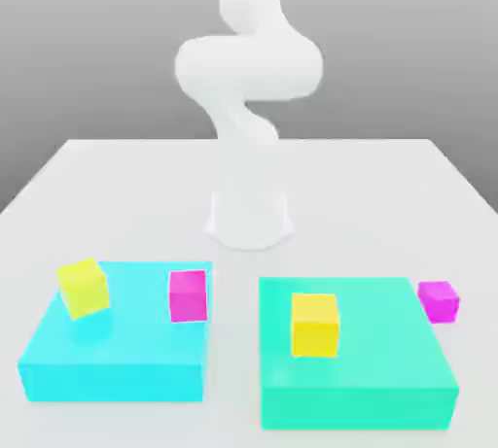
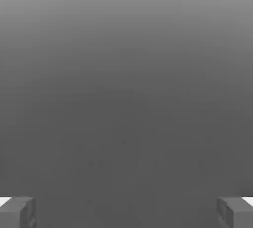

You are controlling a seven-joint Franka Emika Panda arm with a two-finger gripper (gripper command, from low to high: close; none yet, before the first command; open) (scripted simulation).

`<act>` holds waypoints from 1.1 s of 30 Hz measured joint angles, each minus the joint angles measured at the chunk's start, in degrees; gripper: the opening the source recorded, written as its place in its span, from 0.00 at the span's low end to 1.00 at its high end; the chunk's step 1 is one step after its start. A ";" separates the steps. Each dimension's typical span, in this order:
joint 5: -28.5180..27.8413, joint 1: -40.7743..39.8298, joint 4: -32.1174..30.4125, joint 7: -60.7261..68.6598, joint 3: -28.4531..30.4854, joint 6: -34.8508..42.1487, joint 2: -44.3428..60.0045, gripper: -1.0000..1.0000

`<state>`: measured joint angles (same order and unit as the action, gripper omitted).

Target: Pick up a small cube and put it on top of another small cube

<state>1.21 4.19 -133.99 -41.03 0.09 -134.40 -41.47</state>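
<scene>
Small magenta cube point(image 1: 439, 301) on the tabletop point(image 1: 146, 203), just beside the green block point(image 1: 355, 407) — perhaps the pick, though impossible to be sure. Well apart from the open, empty tool point(image 2: 126, 212), and out in front of the arm's base point(image 1: 249, 221), so probably calling for a reach forward and down. Four cubes altogether: yellow point(image 1: 314, 326) on green; lime point(image 1: 84, 289) and pink point(image 1: 188, 296) on the cyan block point(image 1: 115, 382). Two blocks — one arm.

The cyan block point(image 1: 117, 329) and green block point(image 1: 355, 363) look smooth, like plain matt plastic.
</scene>
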 joint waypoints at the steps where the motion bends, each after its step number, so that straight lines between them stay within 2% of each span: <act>1: 0.50 1.81 -0.95 2.06 0.00 -1.13 1.89 0.50; 10: 4.45 15.84 -8.87 19.05 -1.84 -10.50 17.65 0.50; 19: 5.49 26.50 -16.75 33.82 -7.47 -19.88 33.16 0.50; 23: 2.44 31.00 -20.30 37.88 -10.45 -24.19 40.06 0.50; 26: -2.79 34.01 -22.77 38.61 -11.04 -27.42 45.30 0.50; 32: -11.09 38.43 -21.33 33.87 -5.40 -36.79 57.48 0.50; 33: -11.60 39.27 -20.98 33.45 -4.45 -38.27 59.31 0.00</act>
<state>-10.39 43.46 -154.97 -7.58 -4.36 -172.67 17.84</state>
